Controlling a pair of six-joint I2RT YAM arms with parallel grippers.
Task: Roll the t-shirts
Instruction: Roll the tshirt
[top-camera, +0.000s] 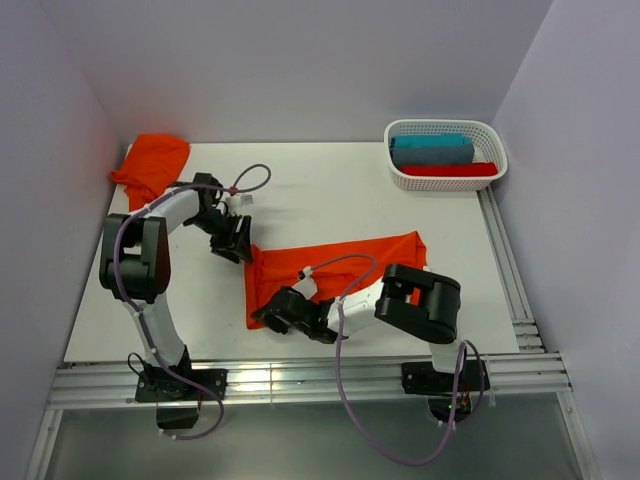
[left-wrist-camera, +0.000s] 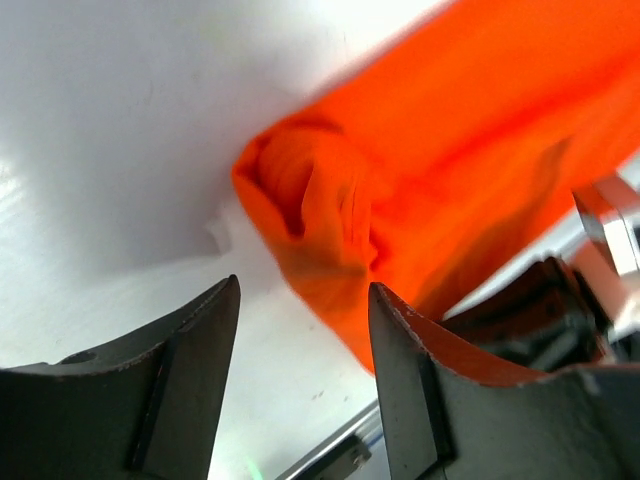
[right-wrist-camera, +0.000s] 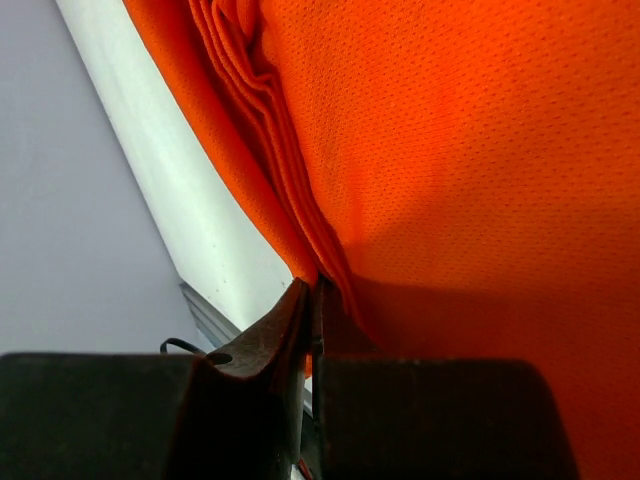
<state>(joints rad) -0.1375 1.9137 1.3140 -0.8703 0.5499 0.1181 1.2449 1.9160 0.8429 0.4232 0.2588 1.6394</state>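
A bright orange t-shirt (top-camera: 340, 265) lies folded into a long strip across the middle of the table, its left end bunched up (left-wrist-camera: 320, 200). My left gripper (top-camera: 235, 240) hovers at that left end. In the left wrist view the left gripper (left-wrist-camera: 305, 300) is open, with only table between its fingers and the bunched corner just beyond the tips. My right gripper (top-camera: 270, 312) is at the strip's near left corner. In the right wrist view the right gripper (right-wrist-camera: 315, 290) is shut on the layered edge of the t-shirt (right-wrist-camera: 450, 150). A second orange t-shirt (top-camera: 152, 165) lies crumpled at the back left.
A white lattice basket (top-camera: 402, 180) stands at the back right, holding a teal roll (top-camera: 432, 150) and a red roll (top-camera: 447, 170). Grey walls close in the table on three sides. Metal rails run along the near and right edges.
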